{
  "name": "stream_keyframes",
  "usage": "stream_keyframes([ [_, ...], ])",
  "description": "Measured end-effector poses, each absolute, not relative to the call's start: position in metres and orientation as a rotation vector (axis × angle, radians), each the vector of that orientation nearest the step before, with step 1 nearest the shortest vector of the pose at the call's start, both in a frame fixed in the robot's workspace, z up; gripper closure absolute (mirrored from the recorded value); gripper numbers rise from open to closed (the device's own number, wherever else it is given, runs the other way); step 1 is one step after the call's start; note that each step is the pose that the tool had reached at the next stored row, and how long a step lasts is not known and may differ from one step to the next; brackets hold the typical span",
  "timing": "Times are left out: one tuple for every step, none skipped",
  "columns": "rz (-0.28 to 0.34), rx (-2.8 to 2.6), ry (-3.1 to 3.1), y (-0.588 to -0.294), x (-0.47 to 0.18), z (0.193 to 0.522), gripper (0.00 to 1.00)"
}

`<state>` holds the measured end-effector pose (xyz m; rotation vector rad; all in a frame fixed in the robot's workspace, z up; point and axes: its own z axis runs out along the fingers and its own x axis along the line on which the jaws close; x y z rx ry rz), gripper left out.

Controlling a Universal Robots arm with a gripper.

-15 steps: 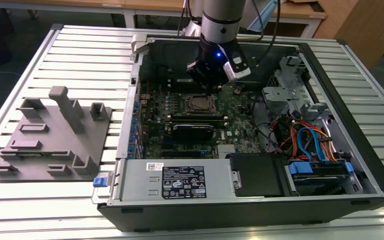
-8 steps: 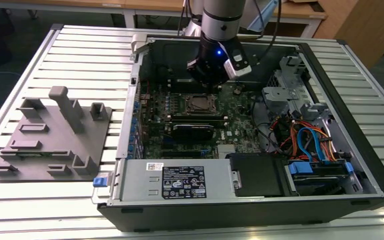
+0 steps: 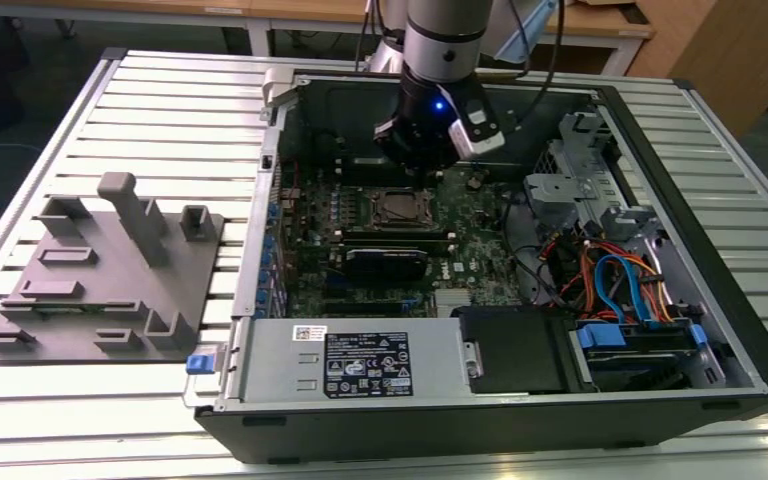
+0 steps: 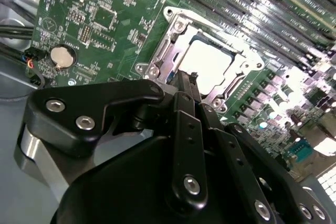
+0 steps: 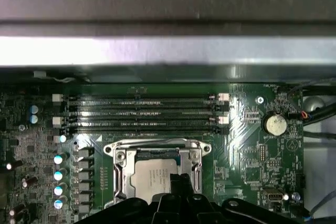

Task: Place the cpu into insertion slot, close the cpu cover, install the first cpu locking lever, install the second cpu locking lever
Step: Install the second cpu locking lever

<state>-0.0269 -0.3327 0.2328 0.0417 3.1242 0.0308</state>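
Your arm reaches down into an open computer case point(image 3: 651, 300) lying on a slatted bench point(image 3: 157, 110), with the claw point(image 3: 427, 172) poised just above the processor socket point(image 3: 398, 207) on the green motherboard point(image 3: 478, 260). In both wrist views the chip point(image 4: 206, 66) already sits in that socket, its pale metal top showing through the cut-out of the silver cover frame point(image 4: 173, 40), which appears to lie down around it. The claw's black fingers point(image 4: 182, 85) come together to a narrow tip at the near edge of the frame; they look closed, with nothing visibly held between them. You cannot tell from these pictures whether the tip is touching the frame or a locking lever, or merely hovering beside it.

Judge the chip as light, rigid and fragile, best handled by its edges and never pressed at an angle. The cover frame is thin sheet metal, stiff but easily bent, so any push belongs flat on its rim. The levers are likely springy wire that could slip off smooth fingers. A grey moulded fixture point(image 3: 104, 270) rests on the bench at the exterior view's left, well apart from the case.
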Motion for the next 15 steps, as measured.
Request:
stream_keyframes([
  [0.031, 0.042, 3.124, -0.334, -0.027, 0.233, 0.9],
  [0.03, 0.042, 3.124, -0.336, -0.027, 0.233, 0.9],
  [0.03, 0.042, 3.124, -0.337, -0.027, 0.233, 0.9],
  [0.03, 0.042, 3.124, -0.339, -0.027, 0.233, 0.9],
  [0.03, 0.042, 3.124, -0.34, -0.027, 0.233, 0.9],
  [0.029, 0.042, 3.124, -0.341, -0.027, 0.233, 0.9],
  [0.029, 0.042, 3.124, -0.343, -0.027, 0.233, 0.9],
  [0.028, 0.042, 3.124, -0.345, -0.027, 0.233, 0.9],
  [0.028, 0.042, 3.124, -0.346, -0.027, 0.233, 0.9],
  [0.028, 0.042, 3.124, -0.348, -0.027, 0.233, 0.9],
  [0.028, 0.042, 3.124, -0.35, -0.027, 0.233, 0.9],
  [0.029, 0.042, 3.124, -0.351, -0.027, 0.233, 0.9],
  [0.028, 0.043, 3.124, -0.353, -0.027, 0.233, 0.9],
  [0.028, 0.043, 3.124, -0.355, -0.027, 0.233, 0.9],
  [0.028, 0.043, 3.124, -0.356, -0.027, 0.233, 0.9],
])
